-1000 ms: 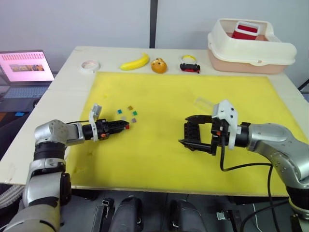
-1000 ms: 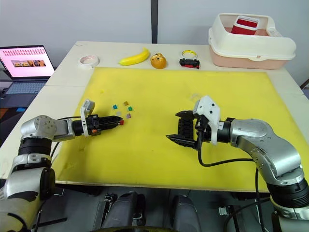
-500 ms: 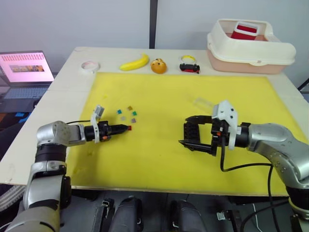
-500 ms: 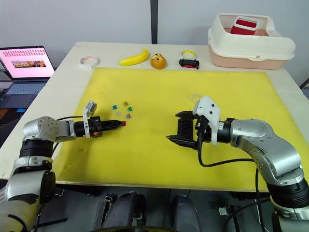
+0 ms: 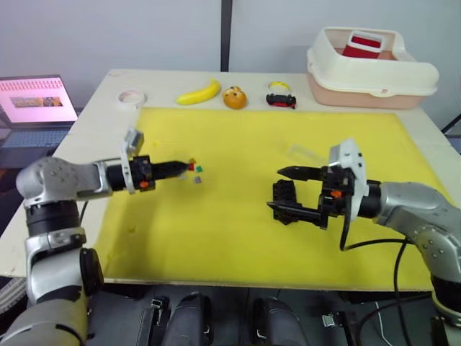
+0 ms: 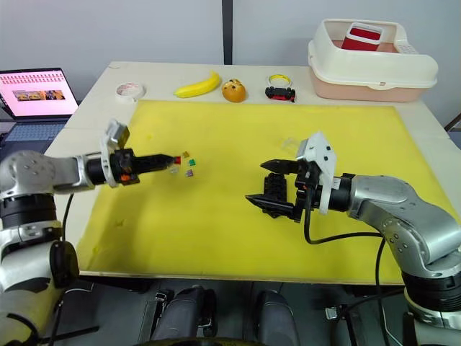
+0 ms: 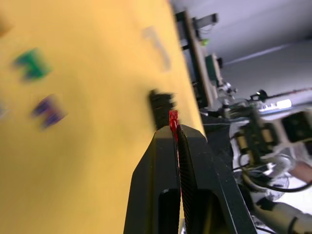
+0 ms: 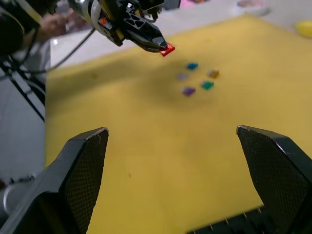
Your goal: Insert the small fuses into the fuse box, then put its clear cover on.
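Insertion is the step in hand: our left gripper (image 6: pixel 175 158) is clenched on a red fuse (image 8: pixel 167 49), lifted well apart from the fuse box (image 6: pixel 276 196), which lies on the yellow mat (image 6: pixel 216 216) below our right gripper's (image 6: pixel 263 182) spread fingers. Next we must carry the fuse to that box and line it up over a slot, while the clear cover (image 6: pixel 289 144) waits just beyond the box

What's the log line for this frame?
left gripper: shut on red fuse, lifted | right gripper: open above fuse box | cover: off

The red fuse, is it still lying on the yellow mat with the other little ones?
No. The red fuse is pinched at the tip of the left end effector, lifted above the yellow mat, apart from the other fuses.
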Motion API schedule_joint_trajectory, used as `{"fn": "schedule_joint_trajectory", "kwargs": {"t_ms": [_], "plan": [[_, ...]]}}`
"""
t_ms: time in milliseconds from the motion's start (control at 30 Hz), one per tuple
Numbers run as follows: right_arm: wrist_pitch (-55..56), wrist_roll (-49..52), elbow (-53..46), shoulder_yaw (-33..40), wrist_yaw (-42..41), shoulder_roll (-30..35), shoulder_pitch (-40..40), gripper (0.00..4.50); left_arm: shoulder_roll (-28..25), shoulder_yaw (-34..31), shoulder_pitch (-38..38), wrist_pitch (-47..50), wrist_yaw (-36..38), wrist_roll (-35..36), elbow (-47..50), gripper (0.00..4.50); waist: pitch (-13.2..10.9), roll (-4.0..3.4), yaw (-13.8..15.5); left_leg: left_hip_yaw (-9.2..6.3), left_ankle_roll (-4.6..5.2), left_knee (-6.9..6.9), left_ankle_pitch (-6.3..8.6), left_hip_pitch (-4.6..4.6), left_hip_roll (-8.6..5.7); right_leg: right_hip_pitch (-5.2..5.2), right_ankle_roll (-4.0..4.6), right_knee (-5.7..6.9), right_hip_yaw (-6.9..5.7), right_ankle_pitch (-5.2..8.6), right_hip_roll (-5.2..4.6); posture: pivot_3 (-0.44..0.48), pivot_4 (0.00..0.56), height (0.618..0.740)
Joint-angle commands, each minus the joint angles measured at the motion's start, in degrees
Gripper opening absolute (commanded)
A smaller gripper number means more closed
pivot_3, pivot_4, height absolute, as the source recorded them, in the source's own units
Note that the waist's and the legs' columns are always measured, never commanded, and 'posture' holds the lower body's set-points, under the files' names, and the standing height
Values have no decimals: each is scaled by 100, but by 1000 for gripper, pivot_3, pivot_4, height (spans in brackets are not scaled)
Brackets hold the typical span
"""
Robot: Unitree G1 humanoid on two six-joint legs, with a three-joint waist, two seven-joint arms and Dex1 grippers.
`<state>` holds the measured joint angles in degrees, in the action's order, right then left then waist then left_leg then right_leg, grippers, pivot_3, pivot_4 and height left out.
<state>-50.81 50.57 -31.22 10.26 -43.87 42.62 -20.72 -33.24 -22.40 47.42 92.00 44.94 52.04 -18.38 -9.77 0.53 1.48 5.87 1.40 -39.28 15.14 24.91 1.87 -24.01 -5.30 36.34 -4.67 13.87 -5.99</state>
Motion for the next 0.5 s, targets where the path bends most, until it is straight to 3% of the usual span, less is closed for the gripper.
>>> {"fn": "schedule_joint_trajectory", "kwargs": {"t_ms": [33,300,500], "plan": [[-388,1005,-116,307,987,-524,-332,4500,275,-180,212,50,-558,652,447,59,0,0,-24,-2,-2,2,-1,0,1,1,0,0,0,0,0,0,150,740],[-492,2803,210,249,3904,-2130,-780,4500,1726,-1246,543,26,-1815,1202,811,59,0,1,-98,0,-9,9,-5,2,-1,-5,0,1,1,0,0,0,150,740],[-247,3303,416,56,5041,-2509,-725,4500,2302,-1426,643,3,-2443,1689,973,59,0,1,-91,5,-10,12,-6,2,-2,-7,0,-1,7,0,1,0,150,740]]}}
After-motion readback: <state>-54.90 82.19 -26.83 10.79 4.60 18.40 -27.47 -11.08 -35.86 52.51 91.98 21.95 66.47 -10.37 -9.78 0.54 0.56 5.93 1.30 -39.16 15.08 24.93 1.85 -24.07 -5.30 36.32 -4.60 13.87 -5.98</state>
